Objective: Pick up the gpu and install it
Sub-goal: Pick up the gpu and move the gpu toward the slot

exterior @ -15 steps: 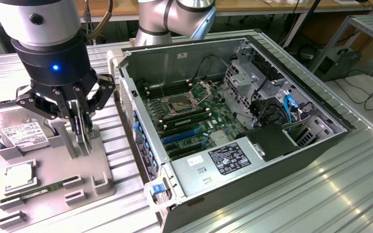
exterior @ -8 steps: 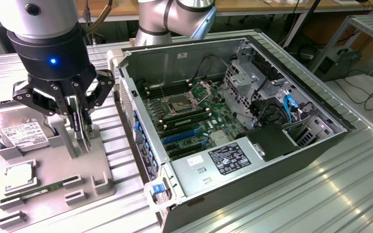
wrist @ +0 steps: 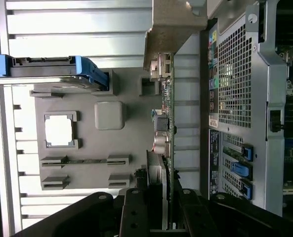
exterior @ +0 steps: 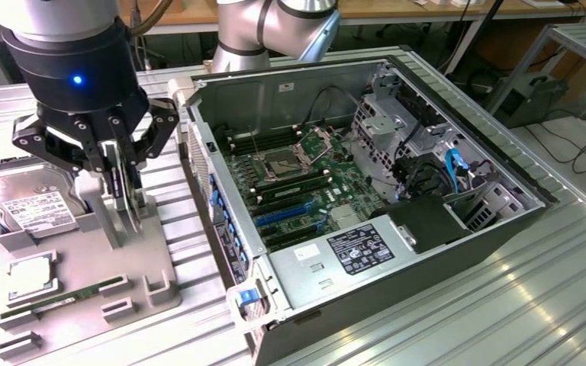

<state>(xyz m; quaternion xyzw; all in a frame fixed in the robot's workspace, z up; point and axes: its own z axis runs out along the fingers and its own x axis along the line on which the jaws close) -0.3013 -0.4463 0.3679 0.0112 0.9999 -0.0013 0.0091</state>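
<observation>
Pinching gpu [exterior: 130,217] edge, claw [exterior: 120,174] beside case [exterior: 272,95].

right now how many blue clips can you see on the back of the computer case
3, in a row along the case's rear panel: first, second, third. More may be hidden behind the tool.

Exterior view looks down from high; wrist view looks close past the claw [wrist: 160,207]; both share the tray [exterior: 85,278]
</observation>
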